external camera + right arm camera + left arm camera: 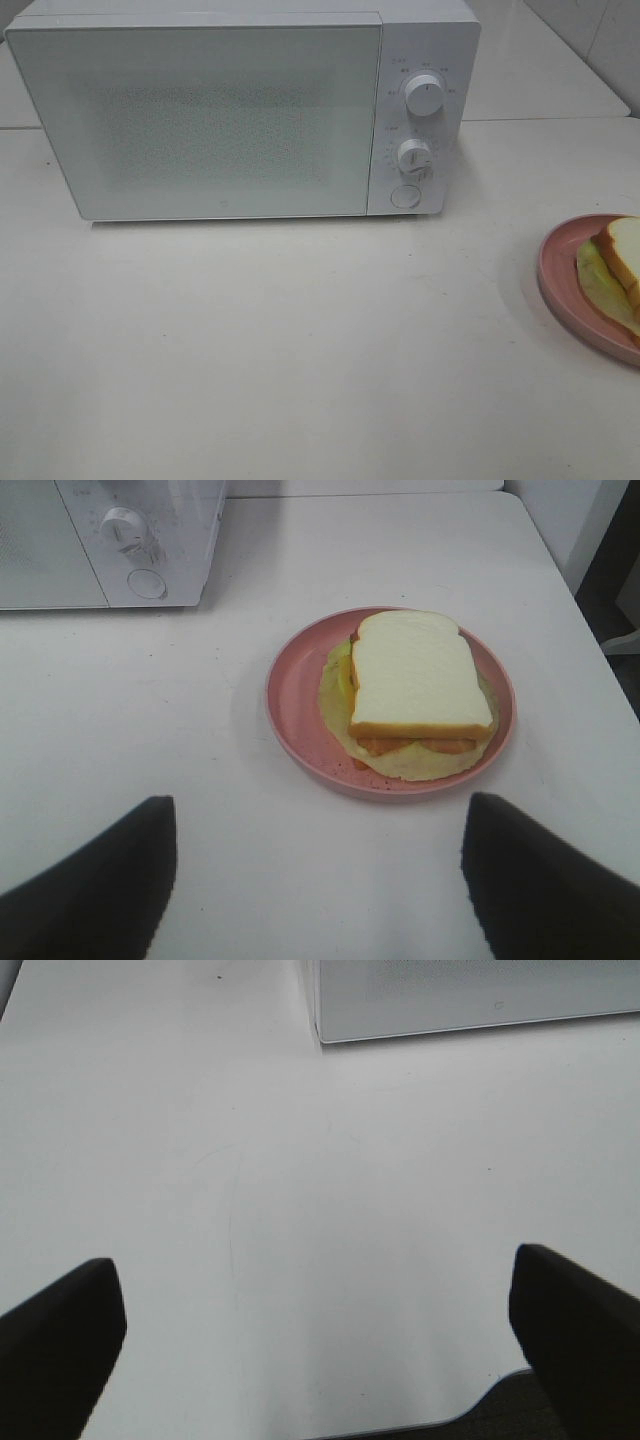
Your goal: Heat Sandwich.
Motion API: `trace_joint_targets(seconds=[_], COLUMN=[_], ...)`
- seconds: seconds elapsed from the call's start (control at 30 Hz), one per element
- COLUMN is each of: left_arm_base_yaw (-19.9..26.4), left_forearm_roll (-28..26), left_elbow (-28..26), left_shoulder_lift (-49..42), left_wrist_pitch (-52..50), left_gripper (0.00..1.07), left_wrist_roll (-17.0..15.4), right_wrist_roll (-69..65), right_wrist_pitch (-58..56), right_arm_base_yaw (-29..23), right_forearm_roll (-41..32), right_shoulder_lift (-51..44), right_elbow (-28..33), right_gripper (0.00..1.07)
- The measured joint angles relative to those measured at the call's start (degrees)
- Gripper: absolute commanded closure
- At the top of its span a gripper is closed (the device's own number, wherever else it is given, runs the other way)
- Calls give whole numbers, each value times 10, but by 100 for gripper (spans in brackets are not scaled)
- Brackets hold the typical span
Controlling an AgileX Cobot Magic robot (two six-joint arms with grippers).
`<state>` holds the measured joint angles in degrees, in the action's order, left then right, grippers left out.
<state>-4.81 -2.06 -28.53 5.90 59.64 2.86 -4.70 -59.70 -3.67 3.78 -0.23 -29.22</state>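
Pincers hang above the white table (300, 350), one on each arm, and neither arm appears in the high view. The left pincer (318, 1340) stands spread wide over bare table, its two dark fingers (60, 1345) far apart and holding nothing; a corner of the microwave (240, 110) shows ahead of it. The right pincer (320, 880) is also spread wide and empty, its two dark fingers (545, 880) framing the near side of the pink plate (295, 695) without touching it.

One white microwave stands at the back of the table, left of centre, its door shut. On its right-hand panel sit two round knobs (425, 97), one above the other, and one round button (405, 196) below them.

One round pink plate rests on the table at the far right, well apart from the microwave and partly cut off by the edge of the high view. On it lies one sandwich (420, 675): a square slice of white bread with tan crust on top, pale green lettuce spreading beyond it, and yellow-orange filling peeking out along the near edge.
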Motion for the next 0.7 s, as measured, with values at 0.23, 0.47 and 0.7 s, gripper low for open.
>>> trace_joint_targets(seconds=[0.23,0.47,0.7], left_arm_base_yaw=[18,59,59], left_forearm_roll=[-2,-4,-5], left_elbow=[0,0,0], left_shoulder_lift=[-7,-60,-61], left_wrist_pitch=[0,0,0], left_gripper=[5,5,5], left_wrist_roll=[-1,-1,-1], right_wrist_roll=[0,0,0], right_wrist_pitch=[0,0,0], right_arm_base_yaw=[0,0,0], right_forearm_roll=[0,0,0], right_shoulder_lift=[0,0,0], right_elbow=[0,0,0], right_gripper=[31,31,31])
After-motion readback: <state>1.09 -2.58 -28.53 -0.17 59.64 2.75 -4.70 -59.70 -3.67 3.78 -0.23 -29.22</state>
